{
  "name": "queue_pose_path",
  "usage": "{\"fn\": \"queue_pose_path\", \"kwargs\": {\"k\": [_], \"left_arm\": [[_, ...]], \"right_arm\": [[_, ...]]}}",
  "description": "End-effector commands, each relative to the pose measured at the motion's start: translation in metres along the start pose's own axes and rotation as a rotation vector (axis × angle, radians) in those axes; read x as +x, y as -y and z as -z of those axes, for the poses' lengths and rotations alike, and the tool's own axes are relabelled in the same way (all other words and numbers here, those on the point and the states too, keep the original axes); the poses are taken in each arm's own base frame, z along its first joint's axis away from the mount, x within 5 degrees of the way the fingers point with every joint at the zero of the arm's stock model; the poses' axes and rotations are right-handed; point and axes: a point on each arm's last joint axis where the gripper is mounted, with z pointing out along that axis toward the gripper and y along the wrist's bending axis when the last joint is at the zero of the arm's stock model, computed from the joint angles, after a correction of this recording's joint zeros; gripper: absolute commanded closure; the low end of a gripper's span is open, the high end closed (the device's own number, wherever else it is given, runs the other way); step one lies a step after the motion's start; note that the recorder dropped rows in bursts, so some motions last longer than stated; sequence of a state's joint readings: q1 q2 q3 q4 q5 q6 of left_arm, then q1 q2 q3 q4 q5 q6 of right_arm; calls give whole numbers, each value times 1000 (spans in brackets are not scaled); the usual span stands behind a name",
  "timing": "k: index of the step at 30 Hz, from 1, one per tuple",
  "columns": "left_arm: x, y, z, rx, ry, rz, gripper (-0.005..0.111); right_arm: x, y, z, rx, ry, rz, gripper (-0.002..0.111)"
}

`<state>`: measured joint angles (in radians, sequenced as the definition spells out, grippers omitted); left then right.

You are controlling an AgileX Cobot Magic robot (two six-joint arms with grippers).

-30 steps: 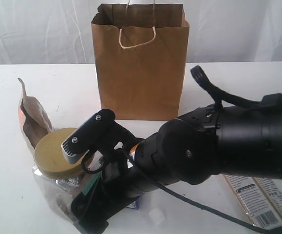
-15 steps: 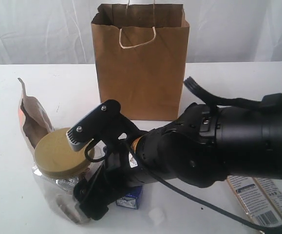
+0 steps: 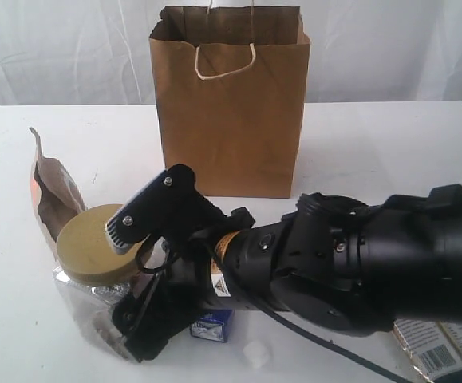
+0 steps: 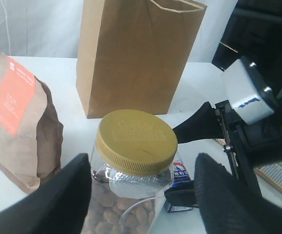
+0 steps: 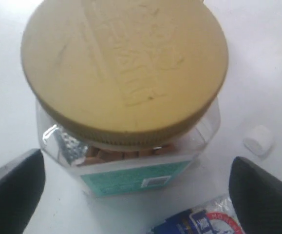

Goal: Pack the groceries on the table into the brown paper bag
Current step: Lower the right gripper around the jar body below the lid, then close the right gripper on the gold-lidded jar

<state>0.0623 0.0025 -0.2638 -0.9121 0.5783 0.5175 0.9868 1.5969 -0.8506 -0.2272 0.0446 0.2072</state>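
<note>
The gold-lidded clear jar (image 3: 91,246) of nuts stands on the table (image 3: 374,144), left of the tall brown paper bag (image 3: 229,104). My right gripper (image 3: 132,279) is open at the jar's right side, one grey-padded finger (image 3: 123,230) by the lid's edge. In the right wrist view the jar (image 5: 123,63) fills the space ahead of the open right gripper (image 5: 136,195). My left gripper (image 4: 141,195) is open too, with the jar (image 4: 136,141) well beyond its black fingers (image 4: 58,200); I see no contact. A brown pouch (image 3: 51,191) stands behind the jar.
A small blue-white carton (image 3: 212,325) and a white marshmallow (image 3: 254,353) lie just right of the jar, under the right arm. Noodle packs (image 3: 438,351) lie at the front right. The bulky right arm (image 3: 358,255) crosses the foreground in front of the bag.
The right arm has sunk lower and rolled, with its elbow cable dropping out of sight. Its gripper stays open beside the jar's lid. The jar and bag have not moved.
</note>
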Motion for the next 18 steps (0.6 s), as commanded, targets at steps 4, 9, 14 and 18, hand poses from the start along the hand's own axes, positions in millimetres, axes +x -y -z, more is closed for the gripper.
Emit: {"fn": "queue_pose_path", "kwargs": {"k": [4,9,14,18], "left_arm": [[-1,2,1,19,5,3,42],[-1,2,1,19,5,3,42],[-1,2,1,19,5,3,42],[-1,2,1,19,5,3,42]], "right_arm": [[15,-6,1,-60,105,-25,14],[29,-9,1,-81,135,68,14],[37,-6,-1,-84,139,51,14],[38,-4,0,-82,145,38,14]]}}
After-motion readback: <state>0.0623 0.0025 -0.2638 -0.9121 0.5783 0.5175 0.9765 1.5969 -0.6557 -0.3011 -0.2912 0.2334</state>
